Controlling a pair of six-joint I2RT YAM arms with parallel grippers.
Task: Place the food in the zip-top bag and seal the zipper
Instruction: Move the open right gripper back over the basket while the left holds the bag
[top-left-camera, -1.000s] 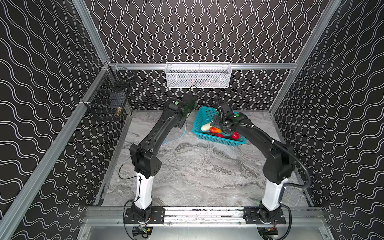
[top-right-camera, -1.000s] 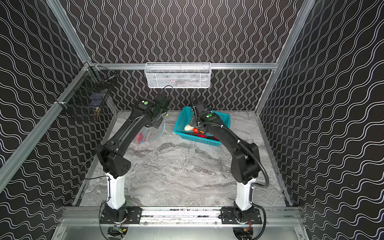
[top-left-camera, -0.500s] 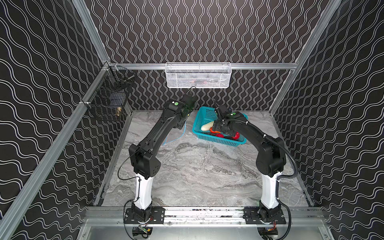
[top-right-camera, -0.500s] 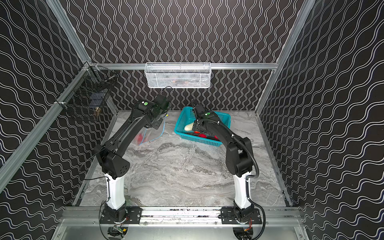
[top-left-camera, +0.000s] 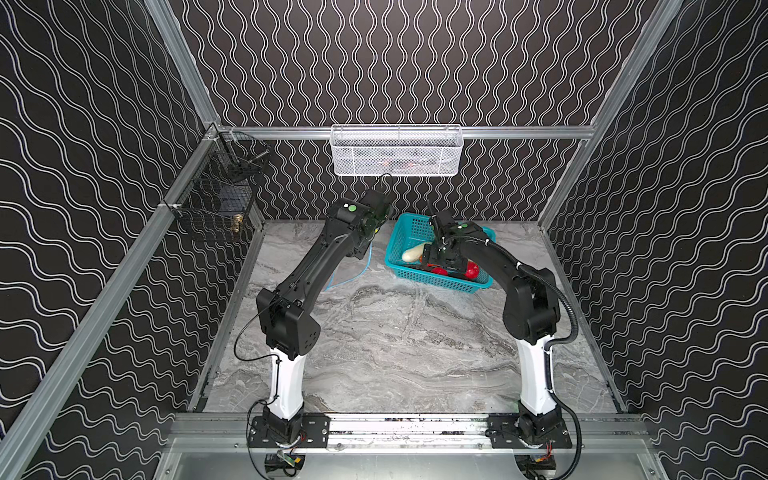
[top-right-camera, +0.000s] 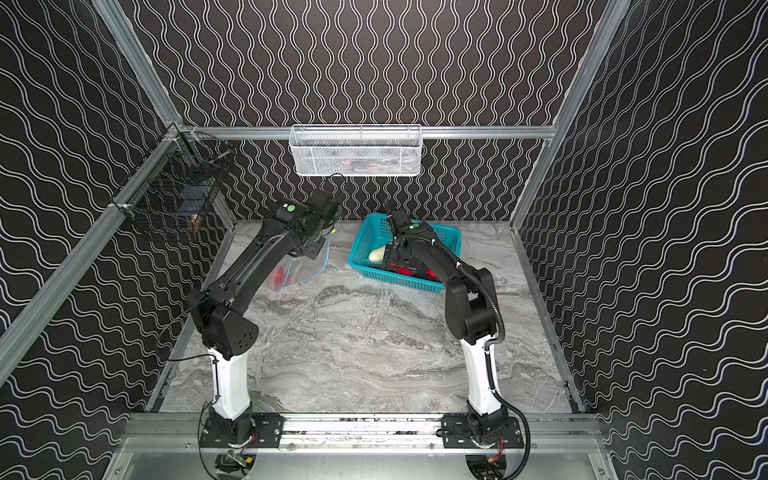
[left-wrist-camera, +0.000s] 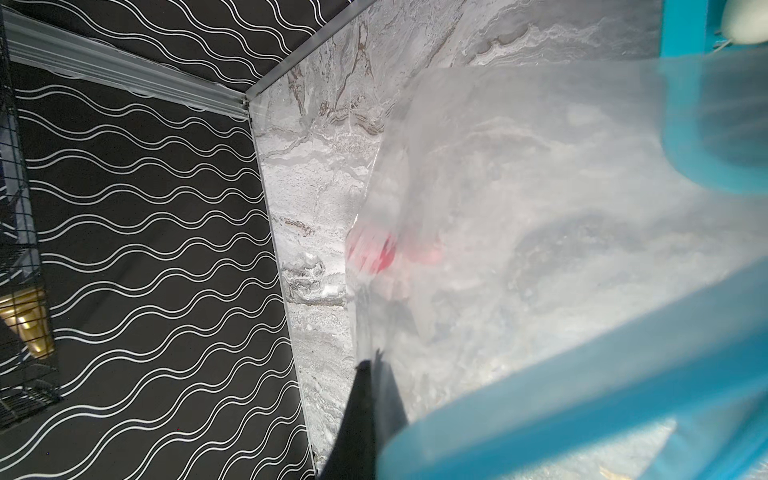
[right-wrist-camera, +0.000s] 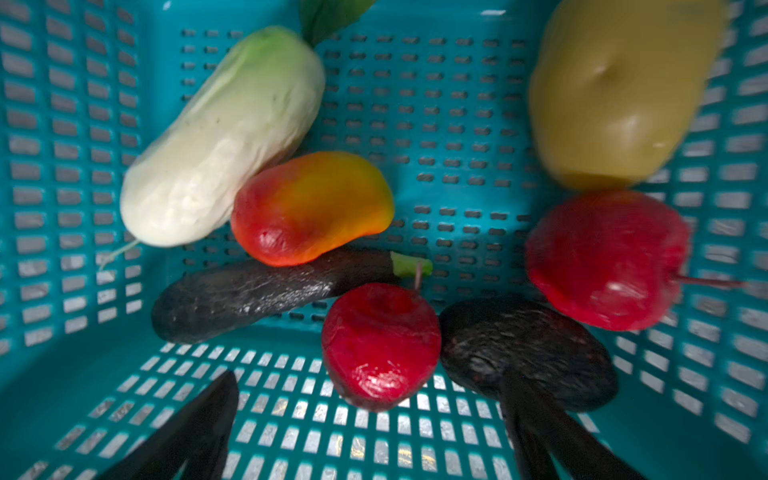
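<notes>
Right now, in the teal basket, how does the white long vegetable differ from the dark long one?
The white vegetable is pale, thick, with a green-tinged end; the dark vegetable is near-black, slimmer, with a small green stem. Both lie in the teal basket, beside the orange-red fruit.

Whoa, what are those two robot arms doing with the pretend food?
They are packing toy food into a clear zip-top bag. The left gripper is pinched shut on the bag's edge, holding its mouth open, and one red piece already lies inside. The right gripper is open down in the teal basket, right over a small red fruit. The potato, the white-green vegetable and the rest wait in the basket.
</notes>
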